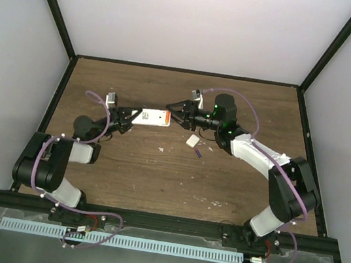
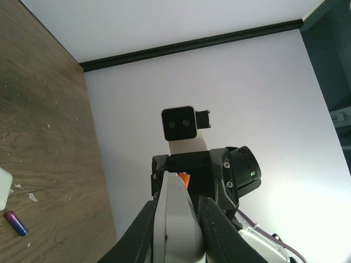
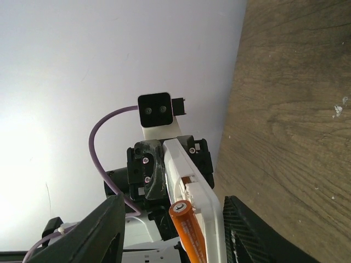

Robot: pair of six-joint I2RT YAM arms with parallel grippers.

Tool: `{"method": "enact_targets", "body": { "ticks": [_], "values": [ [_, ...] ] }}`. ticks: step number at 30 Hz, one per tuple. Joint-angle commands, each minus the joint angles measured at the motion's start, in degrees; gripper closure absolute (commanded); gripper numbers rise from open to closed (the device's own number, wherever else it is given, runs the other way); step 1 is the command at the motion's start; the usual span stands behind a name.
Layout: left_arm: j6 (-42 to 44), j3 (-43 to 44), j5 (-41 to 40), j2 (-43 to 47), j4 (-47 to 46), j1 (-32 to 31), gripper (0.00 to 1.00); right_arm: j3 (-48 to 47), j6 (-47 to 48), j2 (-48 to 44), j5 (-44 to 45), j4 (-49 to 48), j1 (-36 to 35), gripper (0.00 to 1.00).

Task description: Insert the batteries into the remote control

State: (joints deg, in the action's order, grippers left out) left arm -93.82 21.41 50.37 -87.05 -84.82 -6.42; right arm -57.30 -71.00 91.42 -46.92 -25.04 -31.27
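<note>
Brown wood tabletop (image 1: 154, 188) fills the floor of a white-walled booth. Nearest you on it, just right of centre in the top view, the purple battery (image 1: 198, 153) lies loose. The small white cover (image 1: 192, 141) sits just beside it on the far side. Neither is being touched, so that half of your job is not yet begun. Farther up the frame, your left gripper (image 1: 135, 115) is clamped on the remote (image 1: 153, 117), its fingers pressing the front and back faces and pointing it towards the middle. At the remote's free end is the orange battery (image 3: 187, 233). The right wrist view shows it lying along the open back of the remote, seemingly in or at the mouth of the bay, but you cannot tell from these views whether it is fully seated. Your right gripper (image 1: 176, 113) faces that end with its fingers partly open, gripping nothing. Beyond it all stands the white back wall (image 1: 191, 28). By my reading you are roughly halfway: make sure the orange battery is seated, then fetch and load the purple one, and likely fit the cover.
</note>
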Motion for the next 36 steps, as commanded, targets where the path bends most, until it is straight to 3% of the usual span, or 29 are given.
{"method": "enact_targets", "body": {
  "ticks": [1, 23, 36],
  "values": [
    [1.94, 0.26, -0.01, -0.76, -6.84, -0.3, 1.0, -2.23, -1.76, 0.37, -1.53, -3.18, -0.73, 0.55],
    [3.56, 0.12, 0.19, -1.77, -6.94, -0.35, 1.0, -2.05, -3.0, 0.89, -1.99, -4.05, -0.77, 0.71],
    [3.56, 0.2, -0.44, -1.91, -6.94, -0.35, 1.0, -2.21, -1.07, 1.47, -2.7, -2.94, -1.63, 0.74]
  ]
}}
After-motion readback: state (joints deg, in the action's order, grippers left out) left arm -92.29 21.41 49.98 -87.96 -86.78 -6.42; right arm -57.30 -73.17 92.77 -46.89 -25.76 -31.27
